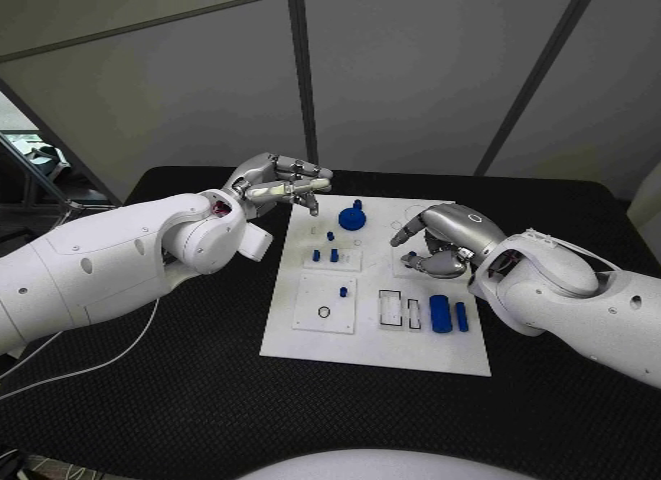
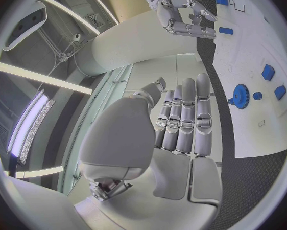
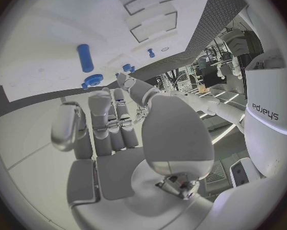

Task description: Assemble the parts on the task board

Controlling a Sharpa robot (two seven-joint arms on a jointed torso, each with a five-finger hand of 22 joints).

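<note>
Centrally, the white task board [image 1: 373, 345] lies flat on the black table [image 1: 561, 420]. A blue gear-shaped part [image 1: 353, 218] stands near the board's far edge, small blue pegs [image 1: 330, 256] sit in a raised block just below it, and a blue cylinder [image 1: 440, 312] with a thinner blue bar [image 1: 461, 316] beside it lies toward the board's right side, next to two rectangular slots [image 1: 391, 308]. The right hand [image 1: 443, 245] hangs over the board's right portion with fingers curled downward; it holds nothing. The left hand [image 1: 280, 186] is raised just off the board's far left corner, fingers extended together and holding nothing.
</note>
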